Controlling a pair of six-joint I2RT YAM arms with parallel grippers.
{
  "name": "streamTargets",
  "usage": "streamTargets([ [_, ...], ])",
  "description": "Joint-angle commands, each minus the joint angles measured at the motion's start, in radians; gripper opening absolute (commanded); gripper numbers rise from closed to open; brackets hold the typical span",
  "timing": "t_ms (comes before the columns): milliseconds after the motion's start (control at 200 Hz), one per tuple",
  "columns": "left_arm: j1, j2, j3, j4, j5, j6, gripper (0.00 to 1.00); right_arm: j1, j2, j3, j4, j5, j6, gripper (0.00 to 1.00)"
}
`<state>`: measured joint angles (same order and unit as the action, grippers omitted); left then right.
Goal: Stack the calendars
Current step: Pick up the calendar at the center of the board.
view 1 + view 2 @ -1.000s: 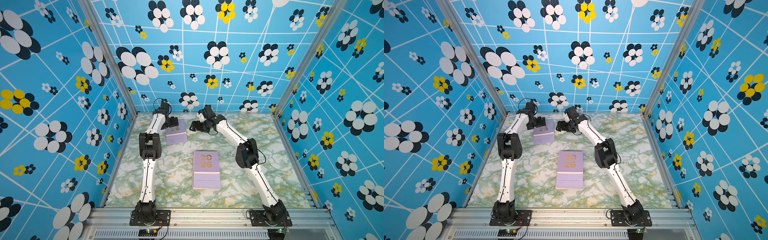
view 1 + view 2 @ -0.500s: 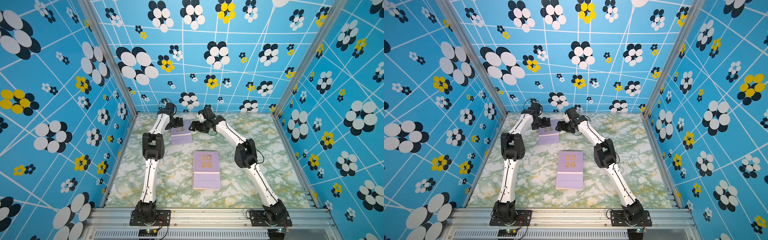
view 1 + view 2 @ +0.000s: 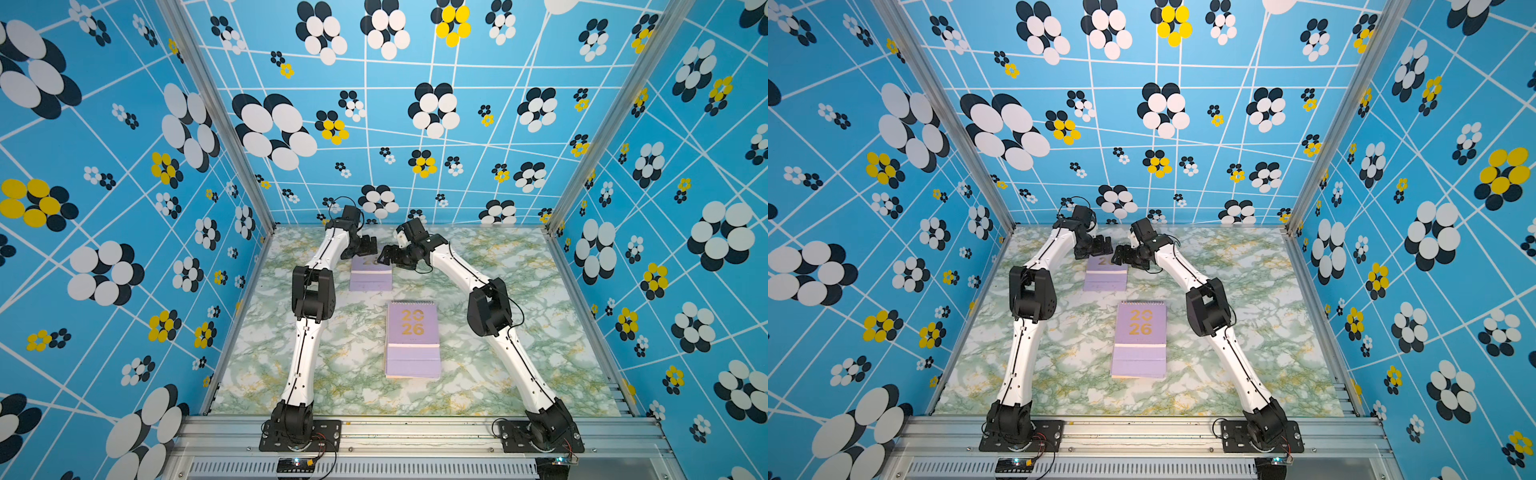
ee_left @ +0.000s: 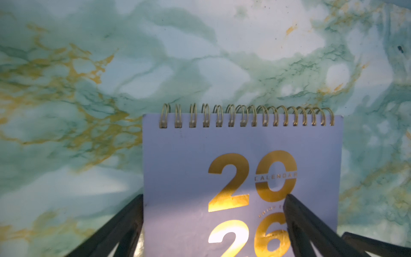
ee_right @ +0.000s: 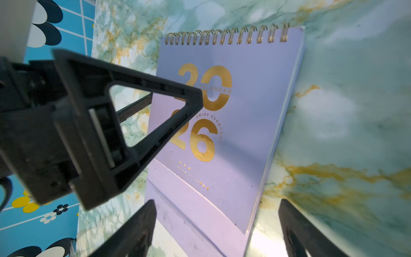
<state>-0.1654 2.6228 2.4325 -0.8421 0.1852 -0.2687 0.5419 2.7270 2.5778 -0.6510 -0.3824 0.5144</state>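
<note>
Sliding the far calendar (image 3: 371,277) right, left fingers (image 4: 124,224), spread; right fingers (image 5: 138,229) spread too; stack (image 3: 412,357) top-view only.

Top views bright, evenly lit and sharp, with wide-angle stretch on the walls (image 3: 124,187) toward the edges. Left wrist view dim and bluish, hot glare on the lilac calendar (image 4: 242,142) digits. Right wrist view soft, foreground out of focus.

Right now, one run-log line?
left gripper: open on far lilac calendar | right gripper: open at its edge | stack: mid-table, lilac on top
</note>
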Motion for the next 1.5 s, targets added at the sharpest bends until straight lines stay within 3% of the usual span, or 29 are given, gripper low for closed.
streamTargets([
  [0,-0.011,0.048,0.006,-0.032,0.038,-0.016,0.97,0.003,0.012,0.009,-0.041,0.005,0.020,0.87],
  [840,-0.034,0.019,-0.028,0.010,0.090,-0.037,0.97,0.015,0.030,-0.008,-0.028,-0.038,0.079,0.87],
  [1494,0.011,-0.072,-0.150,0.103,0.178,-0.044,0.97,0.012,-0.102,-0.145,0.169,-0.116,0.101,0.64],
])
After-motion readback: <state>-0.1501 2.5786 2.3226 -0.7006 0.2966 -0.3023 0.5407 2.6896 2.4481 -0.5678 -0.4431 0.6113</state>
